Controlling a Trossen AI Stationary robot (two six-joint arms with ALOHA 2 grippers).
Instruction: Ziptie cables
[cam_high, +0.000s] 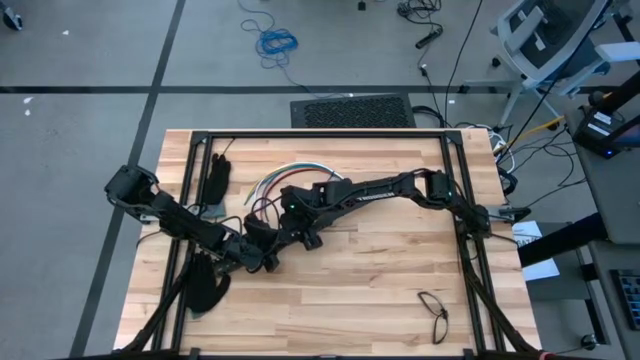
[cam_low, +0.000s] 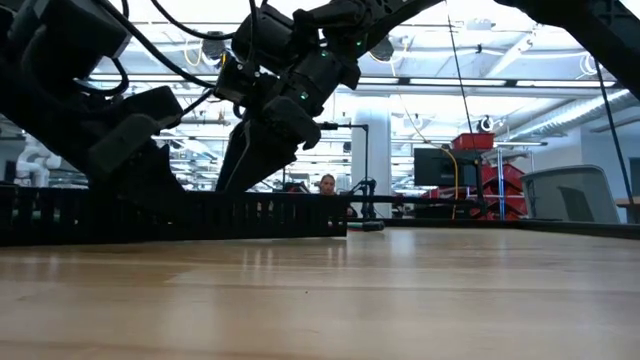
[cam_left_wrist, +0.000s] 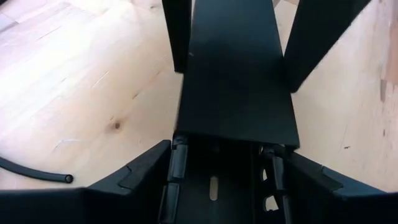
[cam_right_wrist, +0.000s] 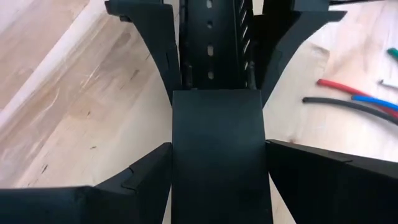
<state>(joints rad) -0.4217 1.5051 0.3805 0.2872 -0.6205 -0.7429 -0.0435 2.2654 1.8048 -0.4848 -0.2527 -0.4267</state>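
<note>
pale butcher-block table (cam_high: 380, 270) fills the high view, framed by black rails, with grey floor and a blue cable coil beyond it at twelve o'clock.

the left gripper (cam_high: 268, 252) sits left of the table's centre, at about nine o'clock. in the left wrist view its fingers (cam_left_wrist: 149, 171) stand on either side of a flat black slotted bar (cam_left_wrist: 233, 93) and close against its edges, so they look closed on it.

the right gripper (cam_high: 298, 215) reaches in from three o'clock and meets the same bar just beside the left gripper. in the right wrist view its fingers (cam_right_wrist: 149, 177) flank the smooth black cover, again holding it between them, while the other arm's fingers grip the slotted part farther along.

the cables (cam_high: 290, 175) lie in a loose arc toward eleven o'clock of the two grippers, white, green and red strands showing; their red and blue ends (cam_right_wrist: 357, 96) rest on the wood near the bar, apart from it.

black gloves (cam_high: 218, 178) lie by the left rail at ten o'clock. a black loop, perhaps a ziptie (cam_high: 435, 312), lies at five o'clock, well apart. a person (cam_low: 327, 185) shows in the room behind in the low view.
</note>
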